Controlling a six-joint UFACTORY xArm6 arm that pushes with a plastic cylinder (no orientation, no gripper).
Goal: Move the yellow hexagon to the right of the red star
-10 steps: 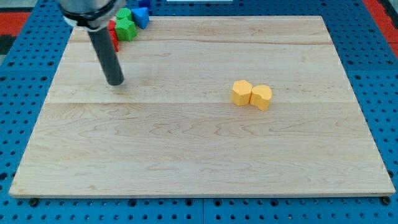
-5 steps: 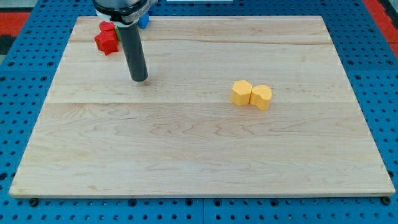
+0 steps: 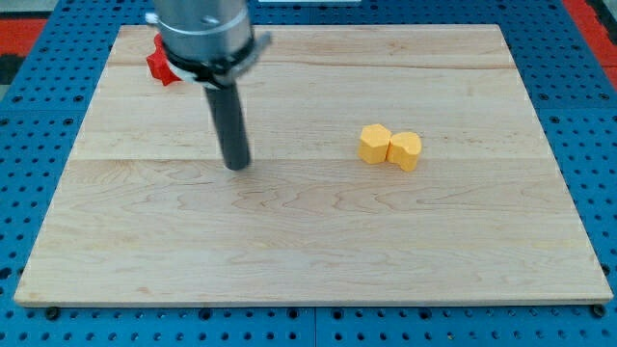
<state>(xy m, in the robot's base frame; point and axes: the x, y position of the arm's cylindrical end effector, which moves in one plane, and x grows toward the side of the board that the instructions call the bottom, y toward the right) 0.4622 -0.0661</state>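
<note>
The yellow hexagon (image 3: 375, 143) lies right of the board's middle, touching a second yellow block with a rounded, heart-like shape (image 3: 406, 150) on its right. The red star (image 3: 159, 63) sits near the board's top left, partly hidden behind the arm. My tip (image 3: 236, 165) rests on the board left of centre, well to the left of the yellow hexagon and below and right of the red star, touching no block.
The wooden board (image 3: 308, 241) lies on a blue pegboard table (image 3: 29, 145). The arm's grey body (image 3: 204, 29) covers the board's top left, hiding the other blocks there.
My tip has moved right and toward the view's bottom, away from the top-left cluster. The green and blue blocks are now hidden behind the arm. The yellow blocks have not moved.
</note>
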